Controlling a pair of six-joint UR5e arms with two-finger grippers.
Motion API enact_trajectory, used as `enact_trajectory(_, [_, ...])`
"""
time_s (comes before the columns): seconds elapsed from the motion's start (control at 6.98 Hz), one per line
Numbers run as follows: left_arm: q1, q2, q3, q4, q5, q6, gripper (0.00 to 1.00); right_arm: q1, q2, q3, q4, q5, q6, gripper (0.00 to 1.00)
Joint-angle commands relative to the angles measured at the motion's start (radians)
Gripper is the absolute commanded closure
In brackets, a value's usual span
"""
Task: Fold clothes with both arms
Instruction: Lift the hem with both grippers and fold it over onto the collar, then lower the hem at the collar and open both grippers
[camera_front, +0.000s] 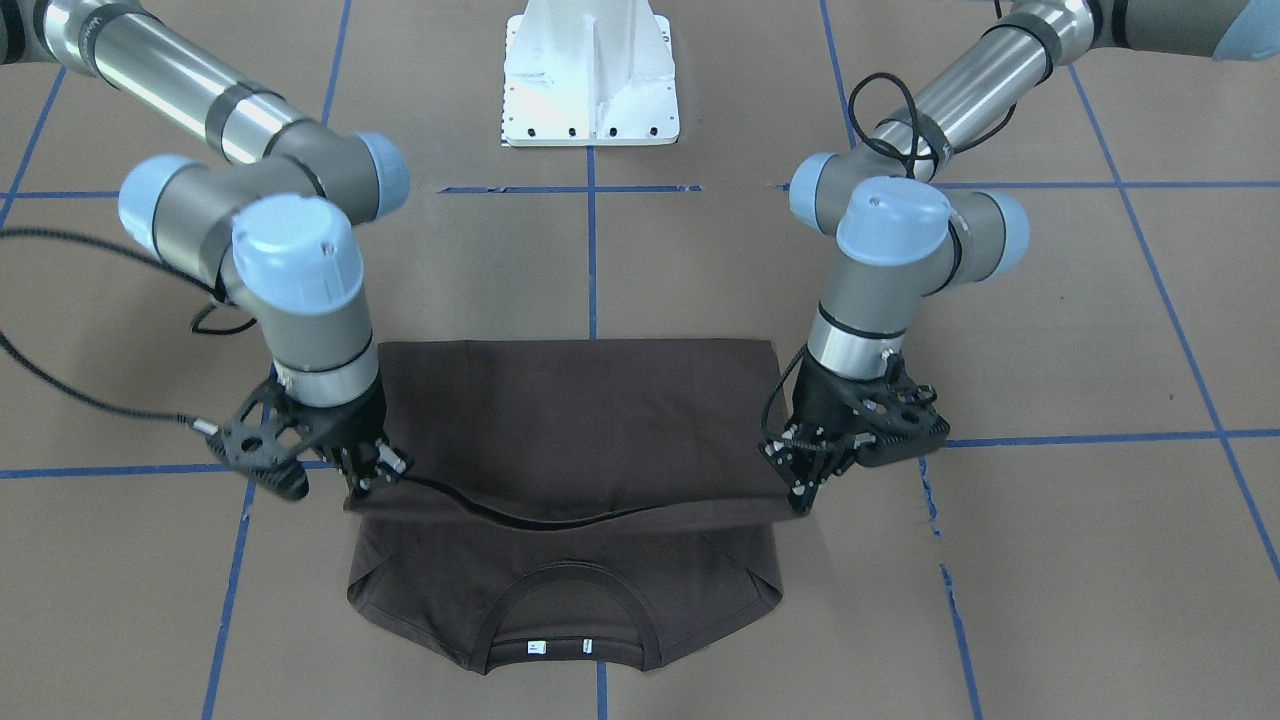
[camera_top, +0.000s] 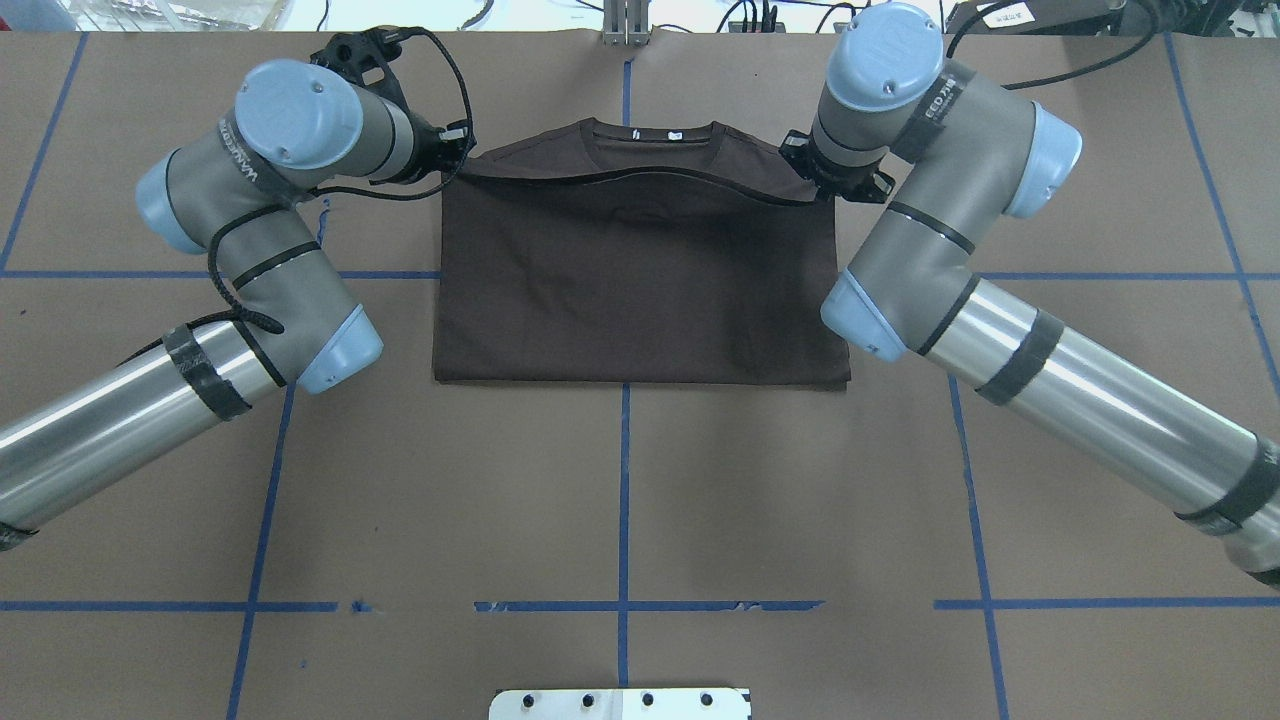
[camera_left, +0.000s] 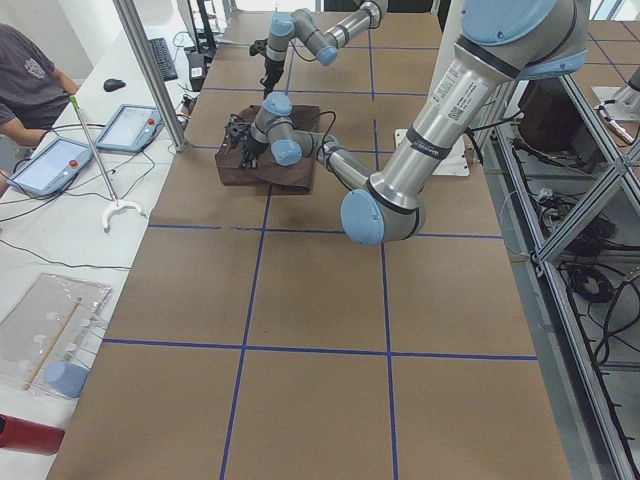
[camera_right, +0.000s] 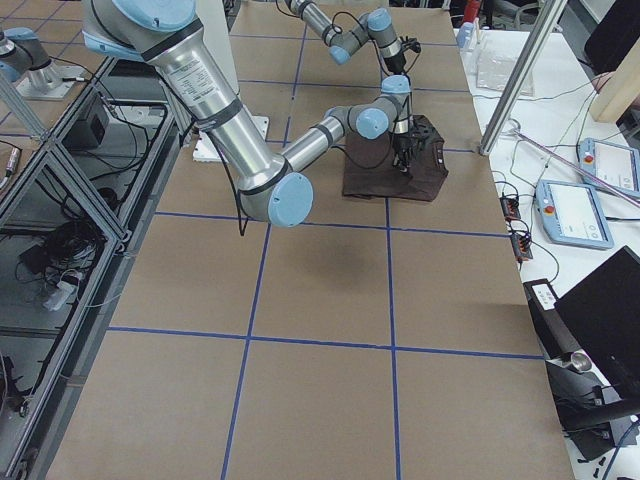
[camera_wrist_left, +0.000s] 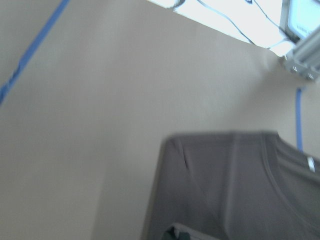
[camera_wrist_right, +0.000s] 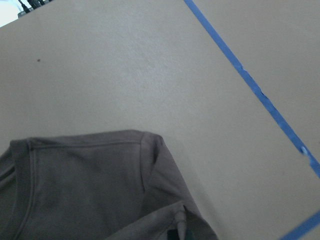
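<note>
Where the turned-over hem (camera_front: 540, 520) sags just short of the collar (camera_front: 570, 570), the left fingers (camera_front: 805, 490) and right fingers (camera_front: 362, 482) each pinch one of its corners. The T-shirt (camera_front: 580, 420) lies in the middle of the counter (camera_front: 1050, 560), which runs on broadly beyond both side edges.

T-shirt (camera_top: 640, 290) on the table (camera_top: 640, 500) between left arm (camera_top: 265, 275) and right arm (camera_top: 935, 245), collar (camera_front: 568, 568) away from pedestal (camera_top: 620, 703).
</note>
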Motion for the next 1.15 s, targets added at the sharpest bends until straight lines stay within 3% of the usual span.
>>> enact_trajectory(0.0, [-0.015, -0.056, 0.155, -0.091, 0.049, 0.018, 1.0, 0.034, 0.082, -0.193, 0.095, 0.0, -0.021, 1.0])
enact_trajectory(0.14, [-0.015, -0.094, 0.242, -0.127, 0.055, 0.02, 0.94, 0.035, 0.102, -0.224, 0.099, -0.005, -0.027, 1.0])
enact_trajectory(0.29, [-0.015, -0.094, 0.252, -0.135, 0.055, 0.029, 0.65, 0.038, 0.127, -0.263, 0.099, -0.008, -0.03, 0.9])
enact_trajectory(0.43, [-0.015, -0.094, 0.248, -0.138, 0.054, 0.033, 0.51, 0.035, 0.139, -0.259, 0.098, -0.032, -0.025, 0.21])
enact_trajectory(0.57, [-0.017, -0.094, 0.243, -0.157, 0.054, 0.032, 0.45, 0.023, 0.138, -0.25, 0.099, -0.034, -0.018, 0.05])
enact_trajectory(0.72, [-0.018, -0.094, 0.239, -0.168, 0.054, 0.03, 0.43, 0.017, 0.092, -0.159, 0.098, -0.024, -0.01, 0.02])
enact_trajectory(1.0, [-0.021, -0.084, 0.196, -0.167, 0.047, 0.029, 0.43, -0.09, -0.198, 0.231, 0.087, -0.004, 0.133, 0.09])
